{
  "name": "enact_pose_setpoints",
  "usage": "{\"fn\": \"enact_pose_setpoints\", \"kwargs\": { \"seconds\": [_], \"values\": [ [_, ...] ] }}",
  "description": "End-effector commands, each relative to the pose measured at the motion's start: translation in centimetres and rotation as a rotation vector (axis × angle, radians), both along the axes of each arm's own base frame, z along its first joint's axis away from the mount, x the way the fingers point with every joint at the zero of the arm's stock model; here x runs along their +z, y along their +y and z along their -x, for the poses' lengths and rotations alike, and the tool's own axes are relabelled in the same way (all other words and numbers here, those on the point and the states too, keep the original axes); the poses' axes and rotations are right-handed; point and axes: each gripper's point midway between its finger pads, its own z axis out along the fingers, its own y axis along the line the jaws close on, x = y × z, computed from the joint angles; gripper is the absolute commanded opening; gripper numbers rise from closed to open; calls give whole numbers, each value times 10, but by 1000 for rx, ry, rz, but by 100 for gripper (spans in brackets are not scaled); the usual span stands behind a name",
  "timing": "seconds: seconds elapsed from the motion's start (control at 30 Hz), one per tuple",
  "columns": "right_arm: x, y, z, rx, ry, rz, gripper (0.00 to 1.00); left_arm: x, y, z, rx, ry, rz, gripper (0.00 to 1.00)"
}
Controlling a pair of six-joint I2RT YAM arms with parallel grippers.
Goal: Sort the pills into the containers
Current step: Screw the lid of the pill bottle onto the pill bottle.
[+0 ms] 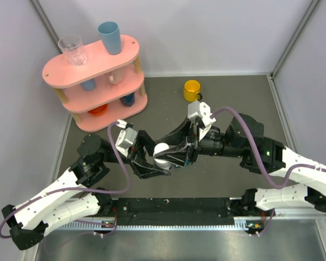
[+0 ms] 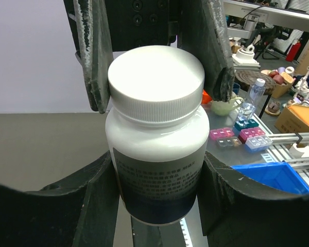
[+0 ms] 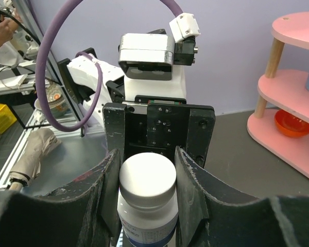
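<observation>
With left fingers (image 2: 87, 206) clamped on the white bottle (image 2: 157, 154) and right fingers (image 2: 95, 56) on its cap (image 2: 155, 77), uncapping is in hand; next likely needs a steady twist.

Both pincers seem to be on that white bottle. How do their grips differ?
The left pincer clamps the bottle around its labelled body; the right pincer closes on its white lid. The left pincer reaches in from the left, the right pincer from the right. Both grip the same bottle.
</observation>
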Motion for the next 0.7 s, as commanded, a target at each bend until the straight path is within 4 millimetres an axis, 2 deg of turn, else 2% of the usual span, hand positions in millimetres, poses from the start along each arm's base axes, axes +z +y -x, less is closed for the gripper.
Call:
{"fn": "enact_pose_setpoints", "kwargs": {
  "seconds": [0.0, 0.3, 0.67],
  "values": [
    [-11, -2, 0, -14, 34, 49, 0, 31, 6, 0, 30, -107, 95, 0],
    [-6, -5, 32, 175, -20, 53, 0, 23, 8, 24, -133, -150, 63, 0],
    [4, -9, 51, 282, -42, 33, 0, 18, 10, 36, -221, -169, 42, 0]
  ]
}}
